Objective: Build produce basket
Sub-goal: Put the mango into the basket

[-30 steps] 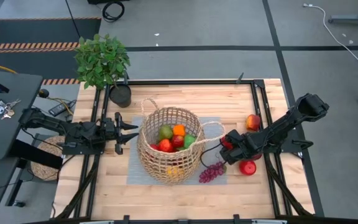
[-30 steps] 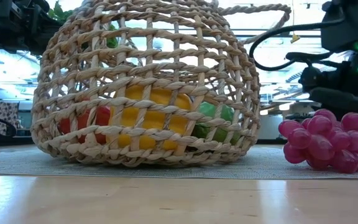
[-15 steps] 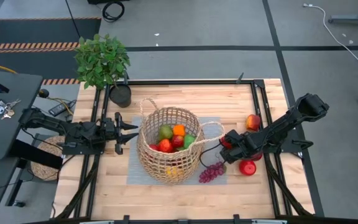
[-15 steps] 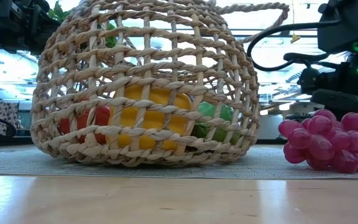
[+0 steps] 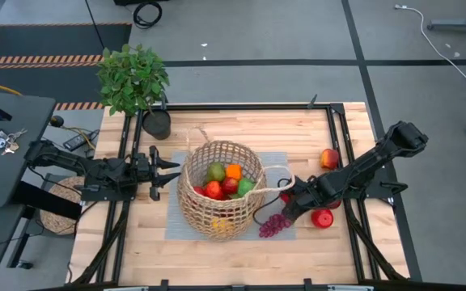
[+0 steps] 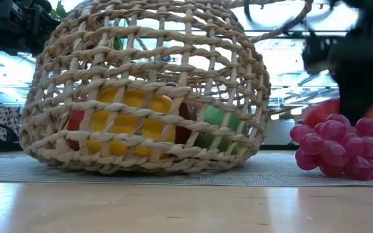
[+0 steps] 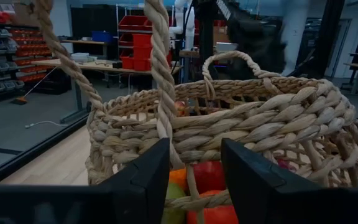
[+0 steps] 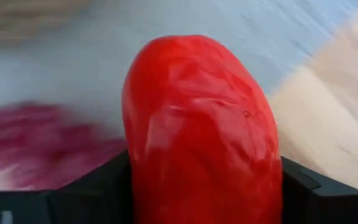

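Fingers of the right gripper are clamped on a smooth red piece of produce, gripped across its sides just beside the basket and the purple grape bunch on the mat. Its glossy, rounded skin looks slippery and probably light; a hold across the widest part should resist sliding. Fingers of the left gripper stand apart, with the near loop handle standing beyond them; whether they touch it cannot be told. Open-weave wicker looks light and flexible, and the basket sits upright. Several fruits already lie inside. Two more red fruits remain on the table near the right arm.
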